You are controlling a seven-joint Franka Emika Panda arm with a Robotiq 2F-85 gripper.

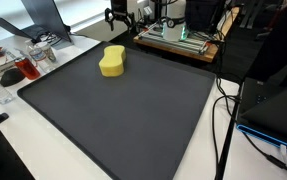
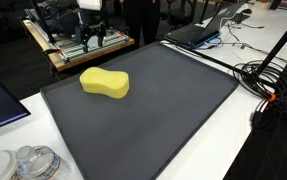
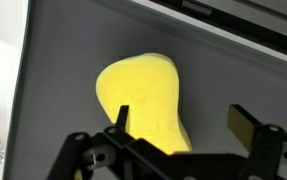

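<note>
A yellow peanut-shaped foam sponge [image 1: 113, 62] is shown on a dark grey mat [image 1: 133, 125], near its far edge. The black gripper [image 3: 183, 125] is held wide open and empty above it; centring over the sponge's waist is judged wise.

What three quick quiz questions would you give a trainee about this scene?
1. True or false: the sponge lies on the dark mat.
2. Choose one. The fingers are: A, shut on the sponge; B, open and not gripping it; C, out of every view.
3. Fill in the blank: the sponge is ___ in colour.

Key: 1 true; 2 B; 3 yellow.
</note>
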